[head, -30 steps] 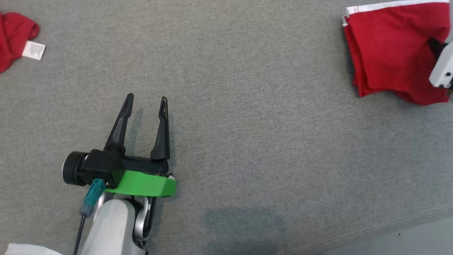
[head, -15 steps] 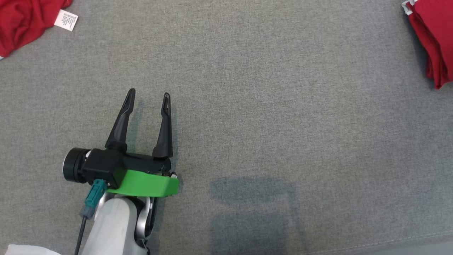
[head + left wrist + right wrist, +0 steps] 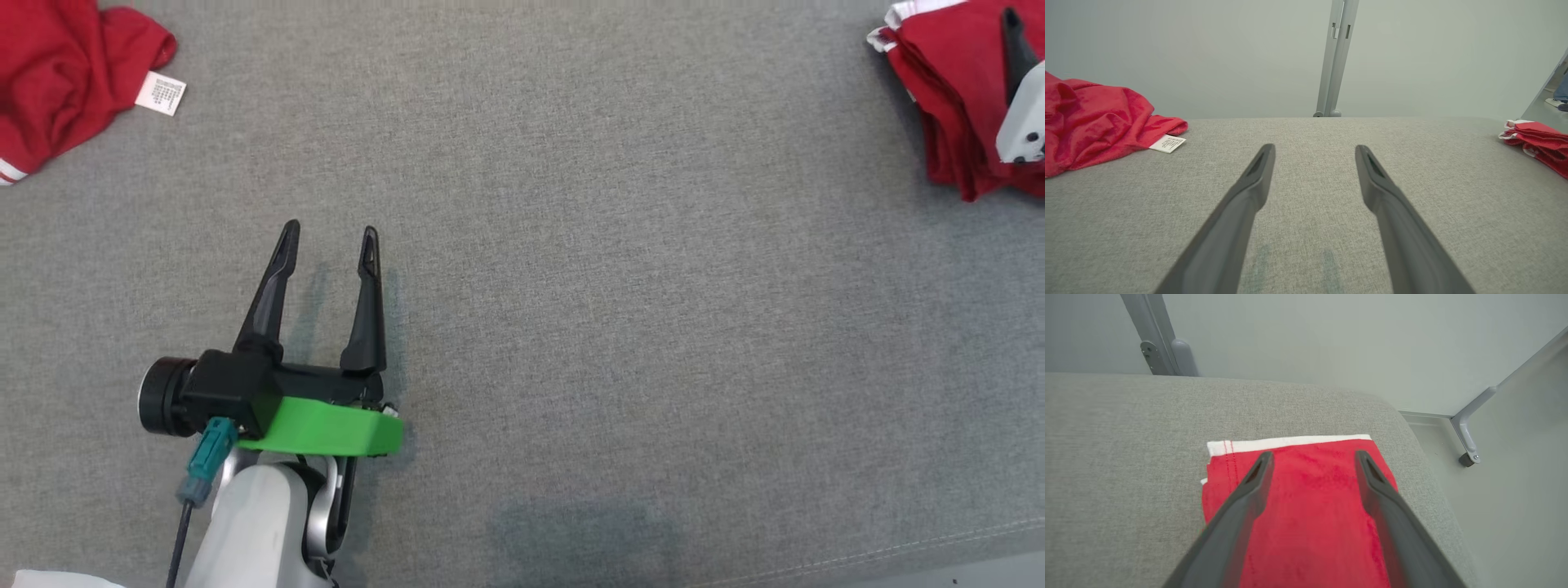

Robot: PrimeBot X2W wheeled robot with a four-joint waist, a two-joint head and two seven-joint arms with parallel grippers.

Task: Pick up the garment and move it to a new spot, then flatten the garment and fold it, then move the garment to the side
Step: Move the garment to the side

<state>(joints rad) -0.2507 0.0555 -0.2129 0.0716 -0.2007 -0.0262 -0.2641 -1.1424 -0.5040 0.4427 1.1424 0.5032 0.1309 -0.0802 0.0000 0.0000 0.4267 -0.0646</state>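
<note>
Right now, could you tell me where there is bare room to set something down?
The surface lies bare between the left end effector and the folded garment. Crowded: the far-left crumpled garment; the right end effector over the folded one.

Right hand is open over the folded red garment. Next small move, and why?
Probably draw the right hand up and back, clear of the folded garment. Its fingers stand apart, pinching nothing, and the garment lies folded near the edge of the grey surface, so the placing looks done.

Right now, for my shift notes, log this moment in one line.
folded garment: lying at far right | right gripper: open over it | left gripper: open, empty
</note>
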